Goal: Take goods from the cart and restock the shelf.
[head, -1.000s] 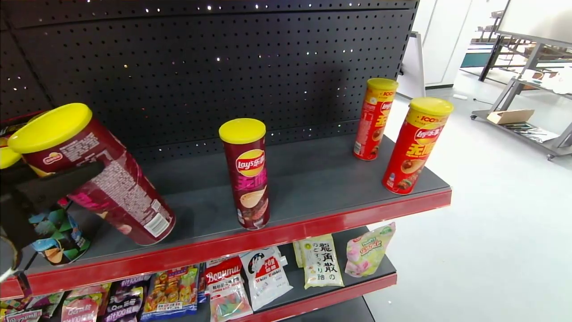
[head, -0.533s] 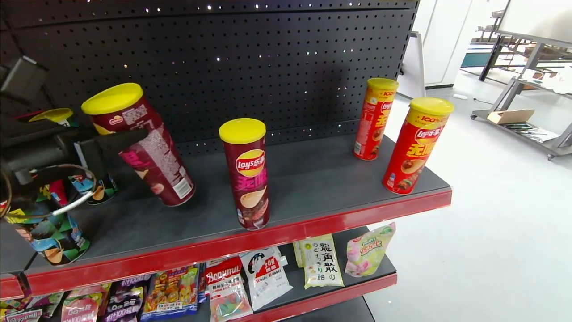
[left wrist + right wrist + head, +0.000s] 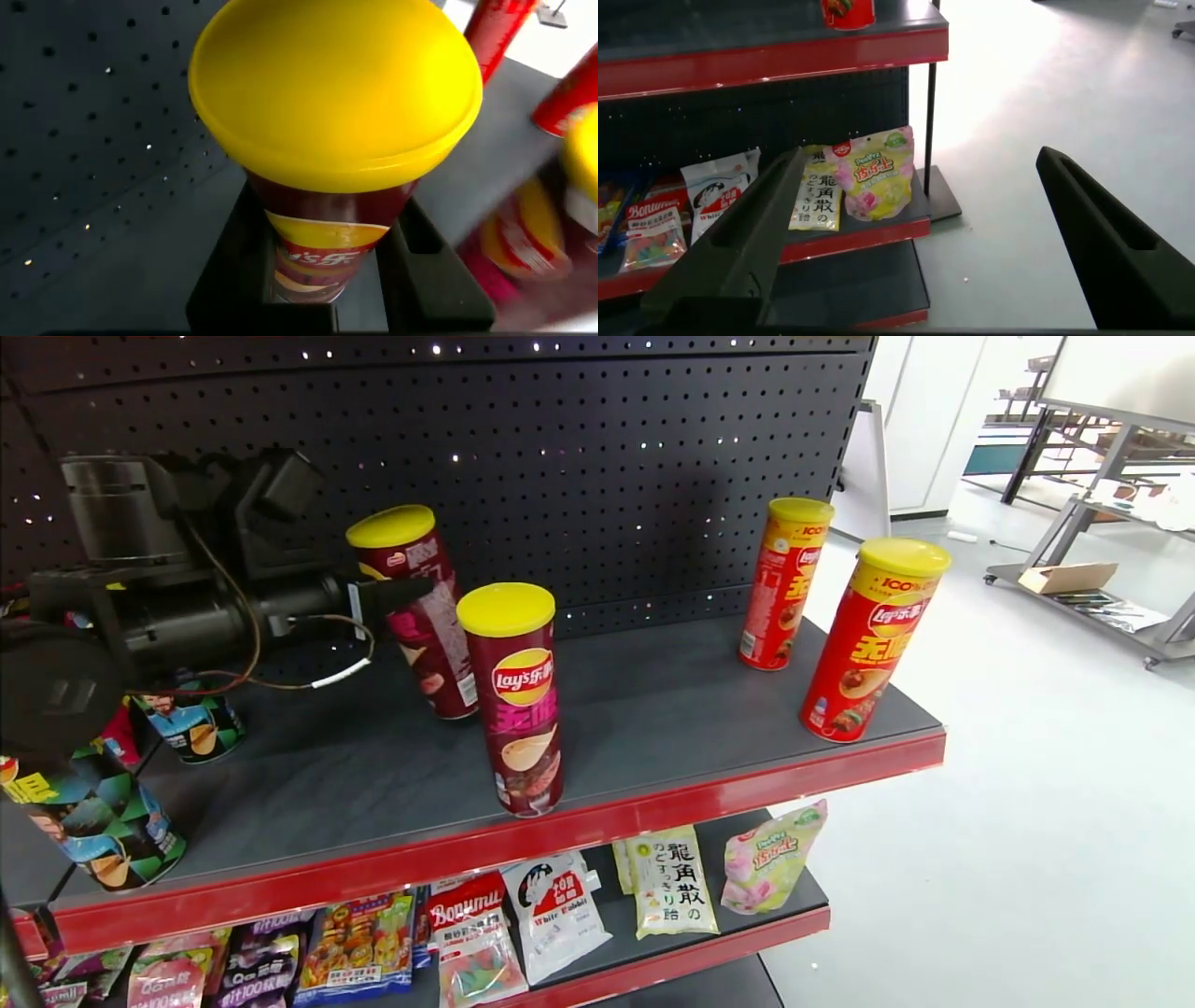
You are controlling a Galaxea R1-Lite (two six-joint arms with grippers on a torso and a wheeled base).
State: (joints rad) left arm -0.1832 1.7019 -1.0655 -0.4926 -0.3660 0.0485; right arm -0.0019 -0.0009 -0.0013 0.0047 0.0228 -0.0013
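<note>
Left arm: you have it stretched out about level from the left, over the back of the upper shelf (image 3: 653, 709), close to the pegboard (image 3: 560, 476).
Left end effector (image 3: 411, 602) (image 3: 327, 280): clamped on the maroon chip can (image 3: 425, 635) (image 3: 336, 84), with one finger on each side of the body just under the yellow lid.
Held can: tilted, with the lid leaning toward your arm. It is just behind the standing maroon can (image 3: 518, 700) at the shelf's front edge. You cannot tell whether its base touches the shelf.
Right end effector (image 3: 920, 154): fingers spread wide apart with nothing between them, low down and facing the snack bags (image 3: 873, 173) on the lower shelf (image 3: 850, 238).
Other stock: two red cans (image 3: 780, 588) (image 3: 868, 644) stand upright at the right end, and patterned cans (image 3: 191, 728) (image 3: 93, 821) stand on the left.
</note>
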